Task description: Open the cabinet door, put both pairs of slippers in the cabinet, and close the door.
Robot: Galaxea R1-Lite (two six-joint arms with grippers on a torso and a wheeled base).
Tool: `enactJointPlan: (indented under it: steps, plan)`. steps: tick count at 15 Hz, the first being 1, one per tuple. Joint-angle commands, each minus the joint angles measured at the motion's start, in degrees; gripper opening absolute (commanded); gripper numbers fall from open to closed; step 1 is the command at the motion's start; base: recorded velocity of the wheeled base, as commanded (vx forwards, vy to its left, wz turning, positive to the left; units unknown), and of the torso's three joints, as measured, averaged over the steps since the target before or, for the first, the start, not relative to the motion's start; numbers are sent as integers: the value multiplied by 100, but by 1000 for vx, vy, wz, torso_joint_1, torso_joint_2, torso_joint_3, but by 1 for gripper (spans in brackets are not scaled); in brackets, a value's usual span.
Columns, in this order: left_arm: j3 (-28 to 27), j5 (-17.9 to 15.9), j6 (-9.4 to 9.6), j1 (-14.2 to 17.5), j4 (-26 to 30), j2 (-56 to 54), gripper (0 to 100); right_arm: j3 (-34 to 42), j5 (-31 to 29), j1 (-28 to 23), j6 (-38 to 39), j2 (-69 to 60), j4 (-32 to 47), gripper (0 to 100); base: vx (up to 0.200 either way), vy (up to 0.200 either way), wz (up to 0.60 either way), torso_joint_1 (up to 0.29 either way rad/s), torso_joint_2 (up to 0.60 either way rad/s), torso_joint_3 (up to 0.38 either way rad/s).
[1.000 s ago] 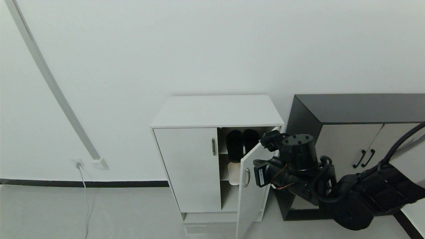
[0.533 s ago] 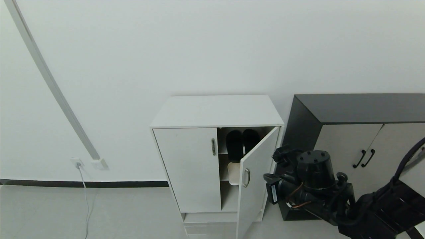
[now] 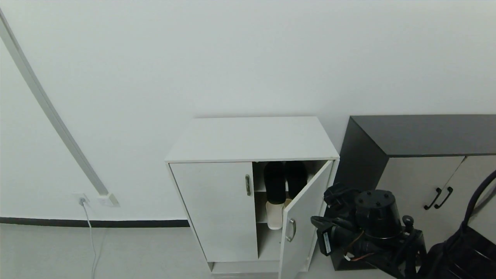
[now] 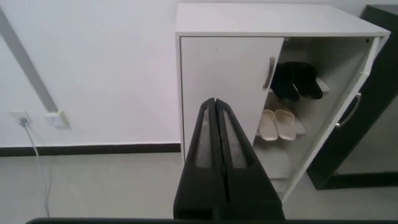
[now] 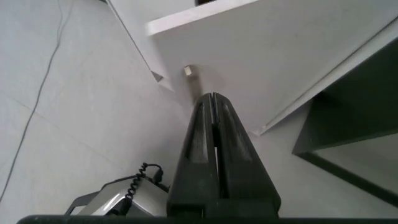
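White cabinet (image 3: 252, 139) stands against the wall, with a dark cabinet (image 3: 422, 131) just beside it on the robot's right. The left door (image 3: 215, 209) is shut. The right door (image 3: 306, 205) hangs about half open, hinged on the side next to the dark cabinet.

The right gripper (image 5: 213, 102) is at the outer face of that door. Its fingers are pressed together and hold nothing; I can't tell if it touches the panel. The left gripper (image 4: 215, 109) sits well back from the cabinet, fingers also closed and empty.

Black slippers (image 3: 285, 178) sit on the upper shelf and pale slippers (image 3: 274, 215) on the shelf below, so both pairs are inside. The door handle (image 3: 291, 230) is near the free edge.

Step, as I judge it: loading is done and only closing the door is left. The next move is probably a push on the outer face toward the frame. It should land nearer the handle edge than the hinge and carry through until the door is flush with the left door.
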Motion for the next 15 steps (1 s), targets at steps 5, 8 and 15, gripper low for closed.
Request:
enactJointPlan:
  steps: [5,8,15]
  plan:
    - [0,1,5,1,7,9,0,-610,14,-2,26,598,-25,0,0,0,0,0,0,0]
    - [0,1,5,1,-2,0,0,-988,14,-19,52,932,-25,0,0,0,0,0,0,0]
    - [0,-7,5,1,-2,9,0,-2139,5,-125,43,1696,-16,0,0,0,0,0,0,0]
